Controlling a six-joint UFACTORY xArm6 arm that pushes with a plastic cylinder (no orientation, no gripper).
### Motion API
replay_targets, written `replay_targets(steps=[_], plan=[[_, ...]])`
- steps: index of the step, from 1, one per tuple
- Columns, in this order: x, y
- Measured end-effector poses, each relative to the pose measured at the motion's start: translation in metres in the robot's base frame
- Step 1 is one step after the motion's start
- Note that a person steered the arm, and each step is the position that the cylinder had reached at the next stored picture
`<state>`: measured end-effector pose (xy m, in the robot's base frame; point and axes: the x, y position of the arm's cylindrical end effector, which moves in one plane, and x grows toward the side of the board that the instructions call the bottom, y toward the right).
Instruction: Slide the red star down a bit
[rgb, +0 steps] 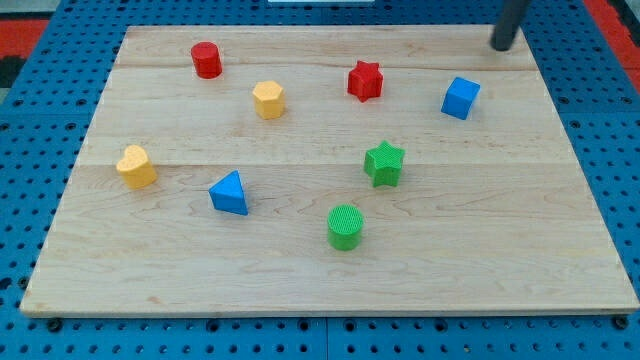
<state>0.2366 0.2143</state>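
Note:
The red star (365, 81) lies on the wooden board (500, 230) in the upper middle. My tip (501, 45) is at the board's top right corner, well to the right of the star and above the blue cube (460, 97). It touches no block. The green star (384, 163) lies below the red star, with open board between them.
A red cylinder (206, 60) is at the top left, a yellow hexagon (268, 99) to its lower right, a yellow heart-like block (136, 166) at the left, a blue triangle (230, 193) and a green cylinder (345, 226) lower down.

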Motion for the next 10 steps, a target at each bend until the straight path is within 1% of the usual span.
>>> replay_targets(steps=[1,2,3,4,5,6,8,10], plan=[[0.005,-0.032],[0.004,-0.039],[-0.009,-0.088],[0.002,-0.144],[0.049,-0.165],[0.064,-0.165],[0.064,-0.151],[0.064,-0.15]])
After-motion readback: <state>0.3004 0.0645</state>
